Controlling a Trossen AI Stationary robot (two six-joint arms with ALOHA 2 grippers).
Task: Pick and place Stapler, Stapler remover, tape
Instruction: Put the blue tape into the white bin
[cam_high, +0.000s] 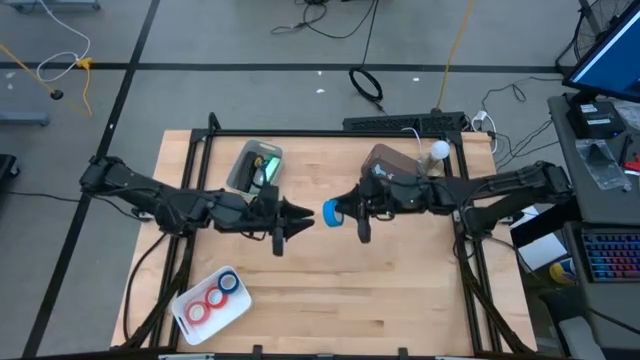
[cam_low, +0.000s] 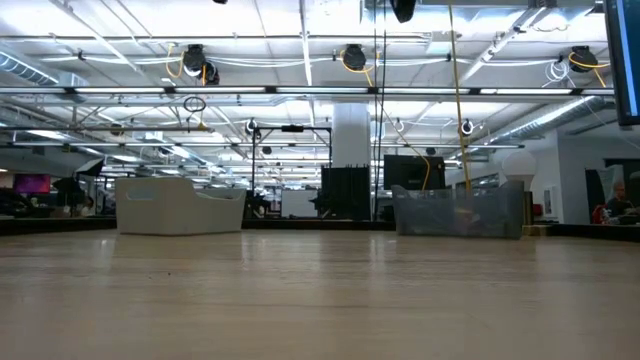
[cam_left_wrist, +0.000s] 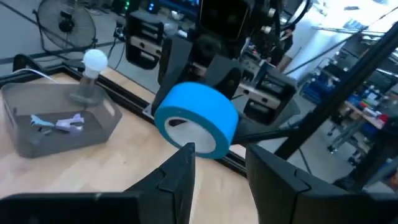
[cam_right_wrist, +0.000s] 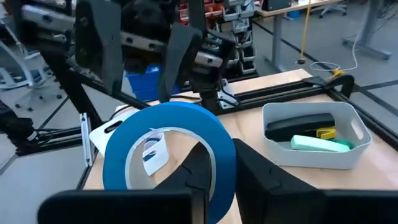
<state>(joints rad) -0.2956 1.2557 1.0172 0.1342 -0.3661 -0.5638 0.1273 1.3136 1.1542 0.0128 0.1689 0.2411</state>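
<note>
Tape first: your right gripper (cam_right_wrist: 217, 168) pinches the wall of a blue ring-shaped roll of tape (cam_high: 331, 213), high over the middle of the wooden table (cam_high: 400, 290). Your left gripper (cam_left_wrist: 217, 168) waits just beside it, jaws apart and empty. I think the roll is light, stiff and smooth, so grip its wall.

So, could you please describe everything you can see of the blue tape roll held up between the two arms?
The blue tape roll is a flat ring with a bright blue outer band and a pale inner core. It hangs above the wooden table, near its middle, standing on edge rather than lying flat. The right gripper is shut on its rim, one finger inside the ring and one outside. The left gripper faces it with fingers apart, close to the roll's lower edge; contact cannot be judged.
</note>
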